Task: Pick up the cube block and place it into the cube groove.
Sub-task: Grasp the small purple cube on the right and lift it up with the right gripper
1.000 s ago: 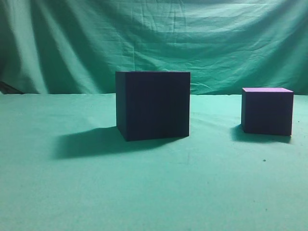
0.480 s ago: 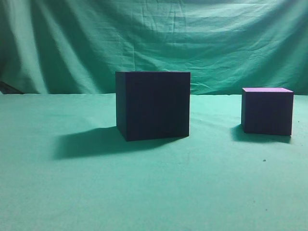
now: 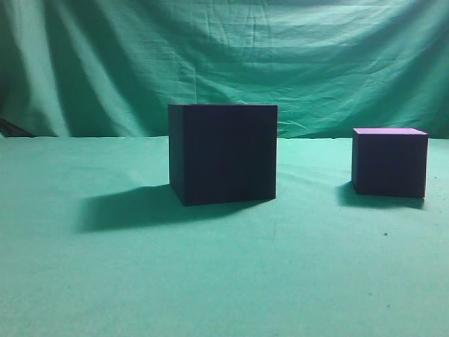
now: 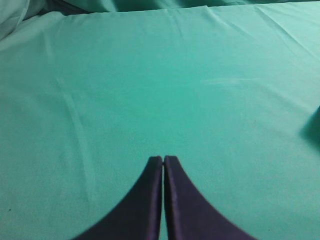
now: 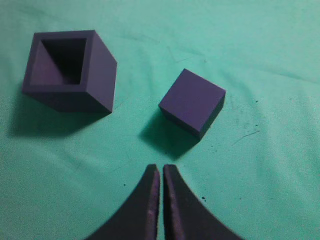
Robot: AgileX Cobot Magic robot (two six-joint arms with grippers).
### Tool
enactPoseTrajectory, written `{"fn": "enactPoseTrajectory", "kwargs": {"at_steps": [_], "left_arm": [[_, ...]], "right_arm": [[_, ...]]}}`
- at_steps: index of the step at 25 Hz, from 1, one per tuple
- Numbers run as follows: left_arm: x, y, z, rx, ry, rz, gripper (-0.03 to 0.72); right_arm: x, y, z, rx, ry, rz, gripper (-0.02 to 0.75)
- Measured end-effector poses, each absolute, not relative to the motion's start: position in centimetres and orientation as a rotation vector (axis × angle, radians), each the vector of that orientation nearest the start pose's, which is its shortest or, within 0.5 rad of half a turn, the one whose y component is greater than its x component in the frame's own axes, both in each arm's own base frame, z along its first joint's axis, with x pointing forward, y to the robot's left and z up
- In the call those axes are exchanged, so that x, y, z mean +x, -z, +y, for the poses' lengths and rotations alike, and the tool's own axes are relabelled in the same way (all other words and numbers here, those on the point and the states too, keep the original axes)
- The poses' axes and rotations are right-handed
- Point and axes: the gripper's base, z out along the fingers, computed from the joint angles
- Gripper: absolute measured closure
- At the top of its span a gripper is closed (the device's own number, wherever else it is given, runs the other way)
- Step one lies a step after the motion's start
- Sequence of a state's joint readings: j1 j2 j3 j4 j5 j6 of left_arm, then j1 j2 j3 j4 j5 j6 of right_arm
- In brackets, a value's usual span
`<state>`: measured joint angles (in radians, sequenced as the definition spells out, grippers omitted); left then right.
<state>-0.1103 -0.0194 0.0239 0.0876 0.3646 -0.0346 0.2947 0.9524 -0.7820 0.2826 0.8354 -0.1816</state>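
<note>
I read no writing on the cube block or the cube groove, well apart on the desk. Both jaws are together.

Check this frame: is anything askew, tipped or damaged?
Nothing stands out. The cube block sits flat on the cloth, apart from the upright, open-topped cube groove. Both pincers, left and right, are shut and empty.

The cube block, small and dark navy-purple with a lighter purple top face, sits upright on the green cloth, well apart from the cube groove. The groove is a larger dark box; from above, the right wrist view shows its open square hollow, empty.
</note>
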Motion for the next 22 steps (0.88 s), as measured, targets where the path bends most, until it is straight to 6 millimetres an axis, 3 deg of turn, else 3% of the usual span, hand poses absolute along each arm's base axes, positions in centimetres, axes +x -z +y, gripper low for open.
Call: {"fn": "enactPoseTrajectory", "kwargs": {"at_steps": [5,8,9,10,14,19,22], "left_arm": [[5.2,-17.3,-0.3,0.124,0.015,1.847,0.688],[5.2,-17.3,-0.3,0.124,0.015,1.847,0.688],[5.2,-17.3,-0.3,0.124,0.015,1.847,0.688],[5.2,-17.3,-0.3,0.124,0.015,1.847,0.688],[5.2,-17.3,-0.3,0.124,0.015,1.847,0.688],[5.2,-17.3,-0.3,0.124,0.015,1.847,0.688],[5.2,-17.3,-0.3,0.124,0.015,1.847,0.688]], "right_arm": [[20.0,-30.4,10.6,-0.473,-0.233,2.625,0.738],[22.7,-28.9,11.9,-0.414,-0.117,2.754,0.738],[23.7,-28.3,12.4,-0.392,-0.095,2.795,0.689],[24.5,-27.6,12.7,-0.377,-0.068,2.837,0.689],[27.1,-25.3,14.1,-0.351,-0.015,2.935,0.465],[28.8,-23.7,14.9,-0.291,0.004,2.981,0.188],[29.6,-23.2,14.5,-0.227,-0.013,2.983,0.174]]}}
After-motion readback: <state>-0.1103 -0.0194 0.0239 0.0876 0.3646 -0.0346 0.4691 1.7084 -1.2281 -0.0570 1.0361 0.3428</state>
